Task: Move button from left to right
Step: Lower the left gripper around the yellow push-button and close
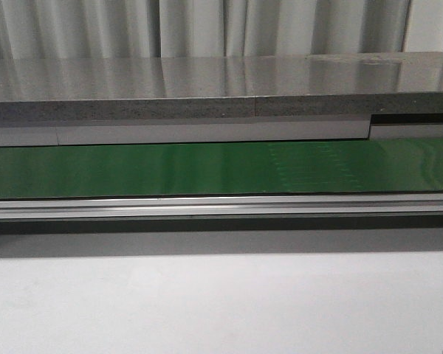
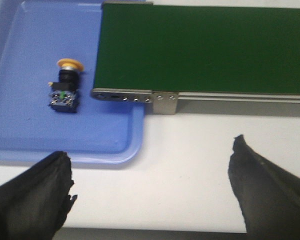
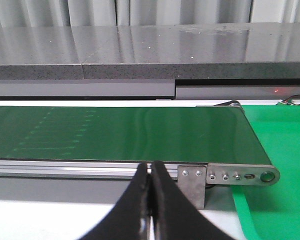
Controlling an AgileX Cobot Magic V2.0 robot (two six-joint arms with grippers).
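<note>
We record one button (image 2: 65,86), lying on its side in a blue tray (image 2: 20,125), its yellow-orange cap pointing away from the left fingers (image 2: 37,192) and its black body toward them. It sits beyond the left-hand finger and slightly outward of it, well apart from both fingers and untouched. It lies just beside the end of the green conveyor belt (image 2: 205,47), whose metal end bracket (image 2: 135,96) overhangs the tray edge; we judge that the tray is set there as the pick-up station at the belt's left end.

The left gripper (image 2: 150,187) hovers over bare white tabletop (image 2: 185,150) with its two fingers spread wide, nothing between them. We judge this an approach posture, opened ready to close round the black body, and the task not yet begun.

The right gripper (image 3: 151,200) has its two fingers pressed together, pinching nothing we can see. Beyond its tips runs the same belt to its right-hand end, and outward of the fingers lies one green tray (image 3: 280,175), which we take to be the receiving end. A small wired item shows at that tray's far corner; it is too small to identify.

Count: one button, two trays (one blue, one green), one belt. The front view shows only belt, rail and grey counter (image 1: 207,81); neither arm nor tray appears there.
</note>
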